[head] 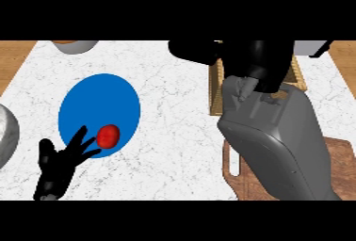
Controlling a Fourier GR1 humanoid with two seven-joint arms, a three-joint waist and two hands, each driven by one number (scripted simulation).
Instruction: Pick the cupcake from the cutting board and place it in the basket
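- The left hand (59,162) sits at the near-left edge of the blue plate (97,103). It is open, with fingers straight and spread, and the tips reach onto the plate's near rim.
- A small red, rounded thing (108,135) lies on the near part of the plate, just beside those fingertips (whether they touch it cannot be told).
- To the right of the plate, across a stretch of white marbled counter (173,94), a wooden cutting board (342,155) lies at the near-right. The grey right forearm (278,141) covers most of it.
- At the view's left edge, left of the plate, the curved side of a grey metal bowl (5,136) shows.
- Right of the plate and beyond the board is a woven basket (217,96). Only its left wall and a strip of its right wall show, and the forearm crosses over it.
- The right hand (201,51) is a dark mass over the far-left part of the basket, beyond and to the right of the plate. Whether it is clamped on anything cannot be told.
- The cupcake shows nowhere in the open, neither on the visible parts of the board nor in the visible parts of the basket, so its place cannot be told.
- Beyond the plate, at the far-left, stands a grey vessel (75,46), cut off by the view's top.
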